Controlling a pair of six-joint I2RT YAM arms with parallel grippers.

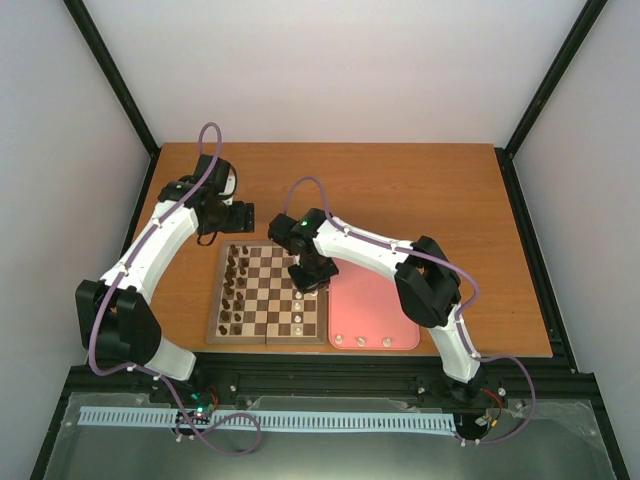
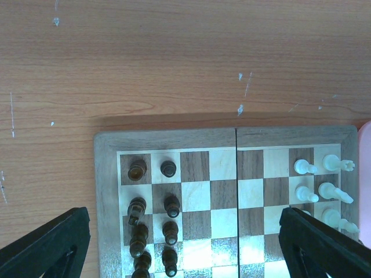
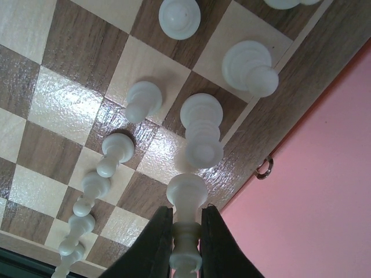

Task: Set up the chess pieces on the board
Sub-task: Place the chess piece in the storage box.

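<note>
right fingers (image 3: 154, 250) pinch cream piece (image 3: 186, 198) at board (image 3: 69, 104) edge

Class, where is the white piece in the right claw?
Right wrist view, bottom centre: the white piece is pinched in the right claw over the board edge beside the pink tray, near a second piece.
</note>
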